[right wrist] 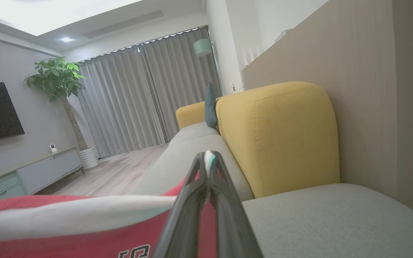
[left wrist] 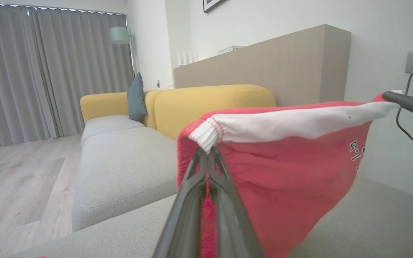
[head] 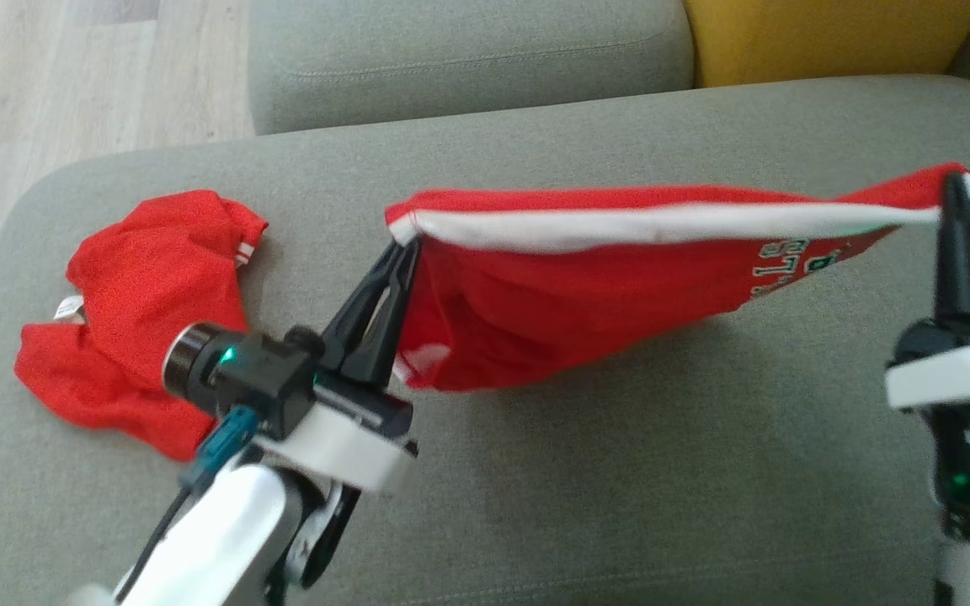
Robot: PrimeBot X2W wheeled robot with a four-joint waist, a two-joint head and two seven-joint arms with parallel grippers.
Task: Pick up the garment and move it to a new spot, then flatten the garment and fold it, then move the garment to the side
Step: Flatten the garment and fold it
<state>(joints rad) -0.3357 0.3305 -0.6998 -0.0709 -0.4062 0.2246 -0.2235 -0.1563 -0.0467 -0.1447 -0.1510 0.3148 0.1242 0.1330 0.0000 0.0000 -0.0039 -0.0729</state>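
I have the garment (head: 552,311) pulled out long between both arms, up over the sofa seat (head: 620,488). It is soft red knit cloth with a thick white band (head: 636,225) along its top edge. The band is pulled nearly straight, like a rope. Under the band the red cloth sags in a deep belly shape, fat at my left end and thin at my right end. I cannot tell if its lowest fold touches the seat.

My left jaws are shut tight on the left end of the band. Their two long dark fingers (head: 371,311) are pressed flat together, and in the left wrist view the ribbed white corner (left wrist: 206,138) puffs out just past the tips. My right jaws are shut tight too, on the far right tip of the garment – a small bit of white pokes out between the dark fingers (right wrist: 192,215) in the right wrist view.

Near the right end there are white letters (head: 780,261) with dark edges, too tilted for me to read.

The garment hangs over the middle and right part of the seat, closer to the back edge than the front. The seat is grey woven cloth, wide and flat with round corners.

By the seat's left edge lies another red cloth (head: 140,311) – crumpled and lumpy, made of matte, soft knit, with a small white tag (head: 70,310). It is well apart from the garment. A smooth yellow cushion (head: 822,34) sits past the back right corner.
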